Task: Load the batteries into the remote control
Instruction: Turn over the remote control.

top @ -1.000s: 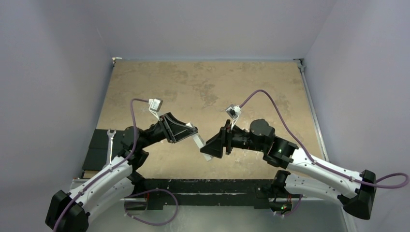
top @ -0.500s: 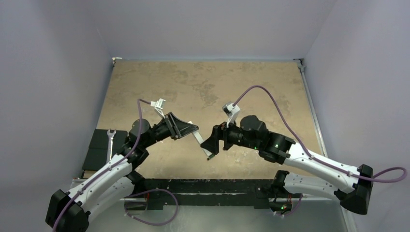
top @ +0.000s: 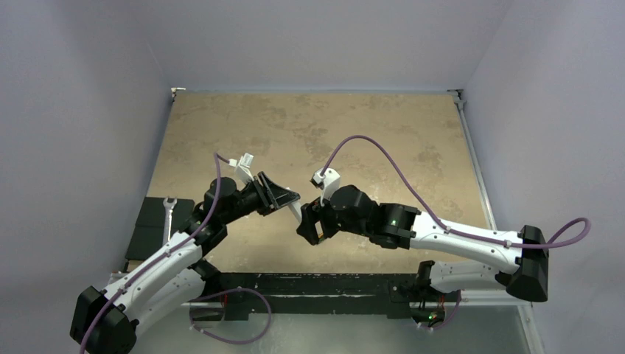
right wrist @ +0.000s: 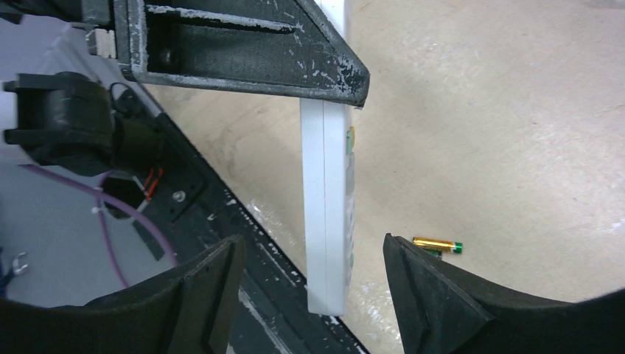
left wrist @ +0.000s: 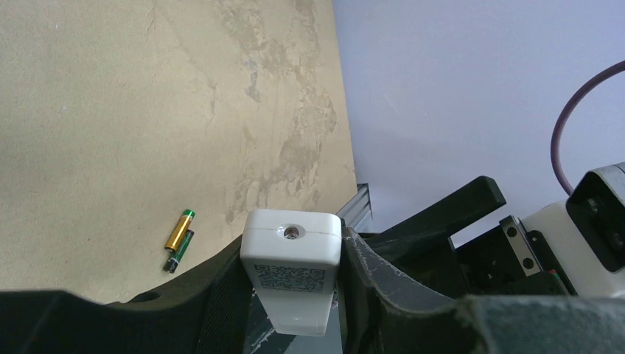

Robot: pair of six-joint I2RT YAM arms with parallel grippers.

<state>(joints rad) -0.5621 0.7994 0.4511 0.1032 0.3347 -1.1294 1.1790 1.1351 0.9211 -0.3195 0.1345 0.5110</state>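
My left gripper (top: pixel 289 200) is shut on the white remote control (left wrist: pixel 292 259) and holds it above the table near the front edge. In the left wrist view I see its end face with a small lens and a QR label. My right gripper (right wrist: pixel 313 284) is open, its jaws on either side of the remote's free end (right wrist: pixel 326 214) without touching it. Two batteries (left wrist: pixel 178 240), one gold with a green end, one green with a black end, lie side by side on the table. They also show in the right wrist view (right wrist: pixel 436 245), beyond the right finger. In the top view the arms hide them.
The tan table (top: pixel 309 133) has a black front rail (top: pixel 309 284) in front of both grippers. A wrench (top: pixel 169 214) lies on black foam at the left edge. Lilac walls close in the back and sides.
The right gripper has moved left toward the left gripper and now straddles the remote's free end. The left gripper has turned with the remote in it.
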